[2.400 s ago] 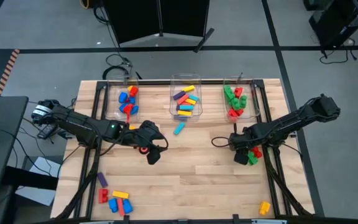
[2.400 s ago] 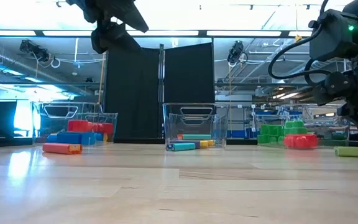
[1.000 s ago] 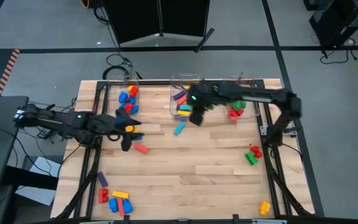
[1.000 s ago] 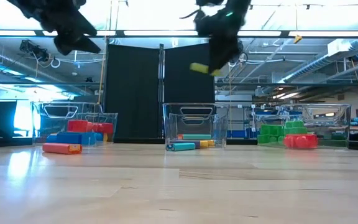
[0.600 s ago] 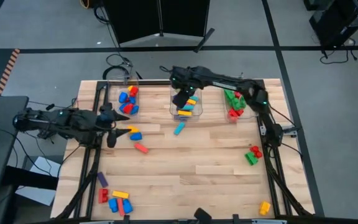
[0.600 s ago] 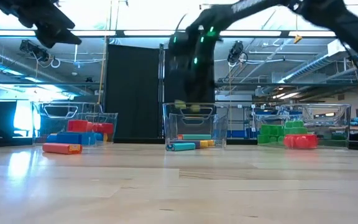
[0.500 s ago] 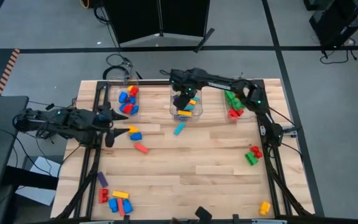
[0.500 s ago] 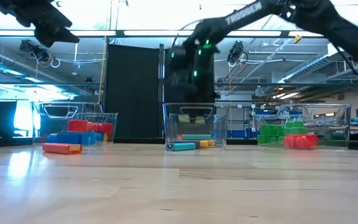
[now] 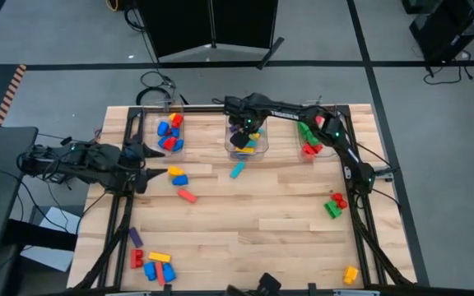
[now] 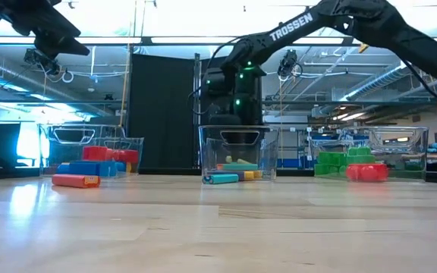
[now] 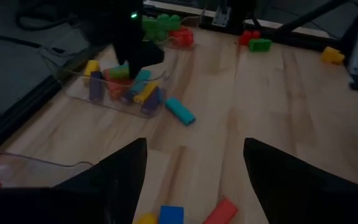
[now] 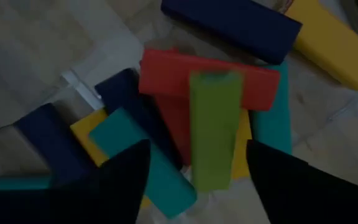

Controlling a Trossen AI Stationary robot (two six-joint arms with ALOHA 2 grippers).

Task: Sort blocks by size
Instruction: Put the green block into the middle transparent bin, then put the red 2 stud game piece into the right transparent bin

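The bench [image 9: 245, 222] carries three clear bins along its far edge and loose blocks scattered on the wood. The right arm reaches across to the middle bin [image 9: 246, 140], and its end effector [image 9: 241, 136] hangs directly above the heap inside. In the right wrist view both fingers stand apart with nothing between them, and a long green block [image 12: 215, 127] lies just below the gap on top of a red block [image 12: 210, 78], its long axis running away from the camera, roughly in line with the fingers. It looks freshly let go, so the bin is this block's place and the arm's next job is probably to lift clear.

The left end effector [image 9: 142, 175] waits over the left side of the bench, fingers wide and empty. The nearest loose blocks lie just ahead of it: a yellow-and-blue pair [image 9: 177, 175] and a short red block [image 9: 187, 196]. The cyan block [image 9: 237, 170] lies farther on, in front of the middle bin, its long axis slanted to the bench edge. The left arm is plainly closer to all but the cyan one. A red and green pair [image 9: 334, 205] sits on the right side, nearer the right arm's base.

White lettering on the right arm reads "TROSSEN" [image 10: 291, 27] in the low view.
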